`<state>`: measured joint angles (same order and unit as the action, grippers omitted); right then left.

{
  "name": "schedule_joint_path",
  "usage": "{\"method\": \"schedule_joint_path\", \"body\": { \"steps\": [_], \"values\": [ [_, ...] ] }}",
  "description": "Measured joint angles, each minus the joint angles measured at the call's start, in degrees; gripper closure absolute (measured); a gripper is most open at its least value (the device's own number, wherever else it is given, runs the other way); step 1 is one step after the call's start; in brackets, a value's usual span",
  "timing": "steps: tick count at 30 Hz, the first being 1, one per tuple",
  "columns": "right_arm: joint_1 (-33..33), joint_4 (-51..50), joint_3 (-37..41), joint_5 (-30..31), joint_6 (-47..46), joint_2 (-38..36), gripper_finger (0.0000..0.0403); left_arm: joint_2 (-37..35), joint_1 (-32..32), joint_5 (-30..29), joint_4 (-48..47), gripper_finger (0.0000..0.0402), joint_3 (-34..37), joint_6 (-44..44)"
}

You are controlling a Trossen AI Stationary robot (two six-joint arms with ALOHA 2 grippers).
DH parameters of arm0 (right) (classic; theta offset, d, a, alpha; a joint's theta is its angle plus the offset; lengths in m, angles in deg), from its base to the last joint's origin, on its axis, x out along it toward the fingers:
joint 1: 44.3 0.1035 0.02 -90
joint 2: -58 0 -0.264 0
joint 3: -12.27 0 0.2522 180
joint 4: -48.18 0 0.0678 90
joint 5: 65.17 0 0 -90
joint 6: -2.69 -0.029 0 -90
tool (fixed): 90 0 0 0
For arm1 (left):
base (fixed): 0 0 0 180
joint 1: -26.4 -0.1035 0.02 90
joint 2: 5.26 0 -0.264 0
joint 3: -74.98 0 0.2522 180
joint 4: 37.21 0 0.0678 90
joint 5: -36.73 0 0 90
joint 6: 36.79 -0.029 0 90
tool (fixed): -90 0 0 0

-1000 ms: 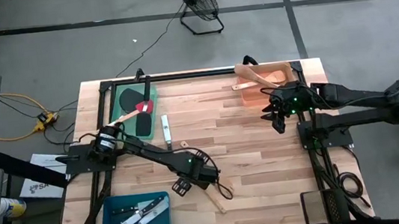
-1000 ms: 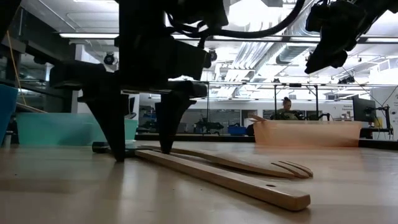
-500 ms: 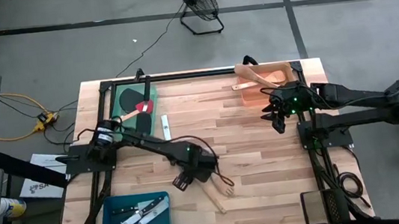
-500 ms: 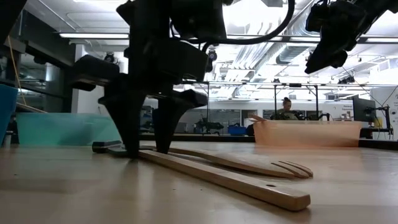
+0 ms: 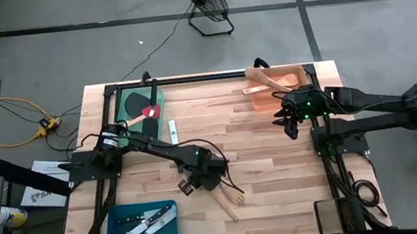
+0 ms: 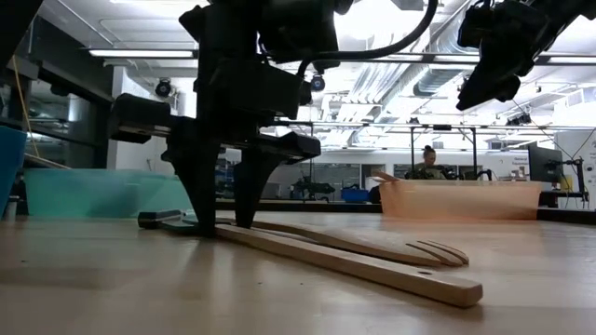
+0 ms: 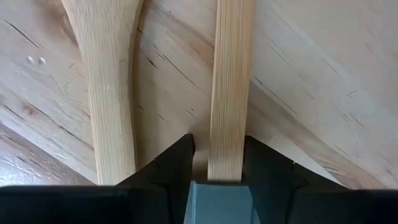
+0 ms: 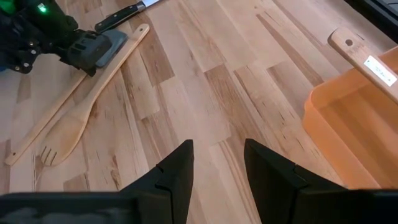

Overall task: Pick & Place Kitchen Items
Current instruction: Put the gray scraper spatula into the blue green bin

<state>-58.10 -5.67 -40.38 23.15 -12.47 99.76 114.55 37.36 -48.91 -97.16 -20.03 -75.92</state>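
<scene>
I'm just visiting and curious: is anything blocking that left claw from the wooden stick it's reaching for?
No. The left gripper already straddles the wooden handle, with nothing between. A forked wooden spoon lies just beside it.

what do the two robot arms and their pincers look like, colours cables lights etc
Both arms are dark, nearly black, built of jointed segments. The left pincer has two black wedge-shaped fingers either side of a grey block; a black cable loops beside it and a green light glows on the wrist. The right pincer has matching black fingers, with green lights and a small reddish one on its wrist.
</scene>
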Motion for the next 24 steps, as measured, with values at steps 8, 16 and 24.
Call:
{"method": "schedule_joint_path", "body": {
  "steps": [8, 16, 24],
  "values": [
    [0.0, 0.0, 0.0, 0.0, -0.1, 0.0, 0.0270, 0.0, 1.5, -2.3, 0.6, 0.0266, 0.1, 5.2],
    [0.0, 0.0, 0.0, -0.1, -0.3, 0.0, 0.0270, 0.0, 2.5, -4.4, 0.6, 0.0266, 0.1, 7.1],
    [0.0, 0.0, 0.0, -0.2, -1.1, 0.0, 0.0270, 0.0, 2.6, -4.3, 0.8, 0.0276, 0.3, 9.6]
  ]
}}
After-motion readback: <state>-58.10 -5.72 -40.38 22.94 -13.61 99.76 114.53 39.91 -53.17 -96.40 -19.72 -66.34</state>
